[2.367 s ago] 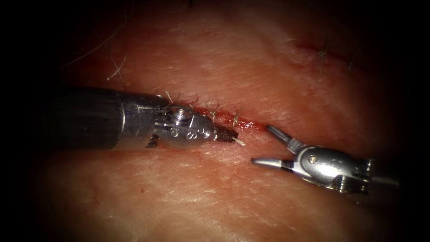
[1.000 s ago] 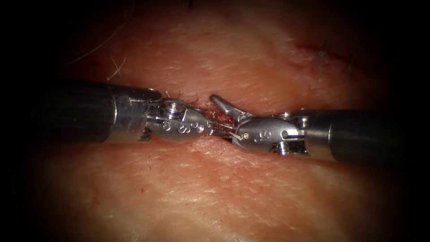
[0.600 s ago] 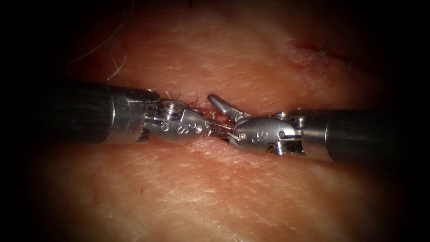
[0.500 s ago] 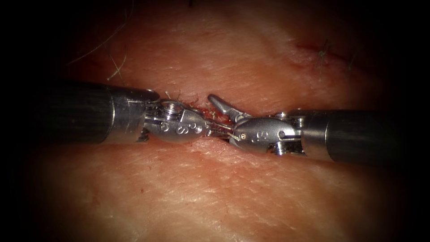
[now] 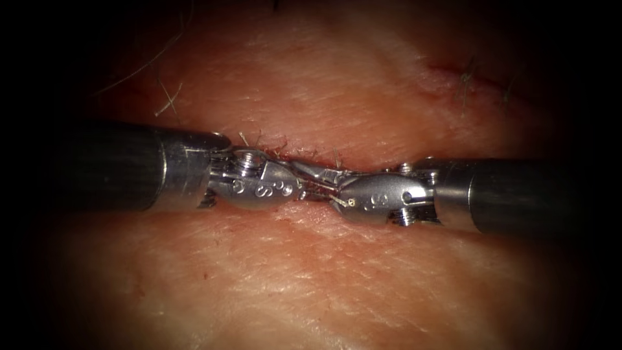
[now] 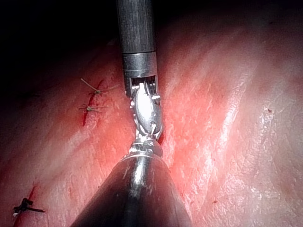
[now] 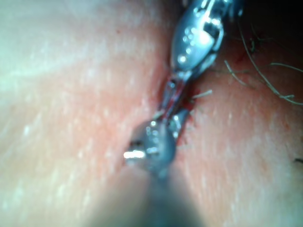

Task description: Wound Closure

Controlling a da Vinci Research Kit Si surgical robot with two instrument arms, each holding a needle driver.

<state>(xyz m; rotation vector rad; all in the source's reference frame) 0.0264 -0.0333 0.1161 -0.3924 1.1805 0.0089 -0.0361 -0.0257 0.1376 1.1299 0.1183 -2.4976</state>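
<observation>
Meeting over the cut (image 5: 317,174), both tools' tips, needle apparently hidden

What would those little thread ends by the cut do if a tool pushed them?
The thread ends stand up unsupported, so they are probably a bit stiff and springy. Being hair-thin, they would likely bend when pushed. The left tool and right tool meet over the cut; what they hold is hidden.
</observation>
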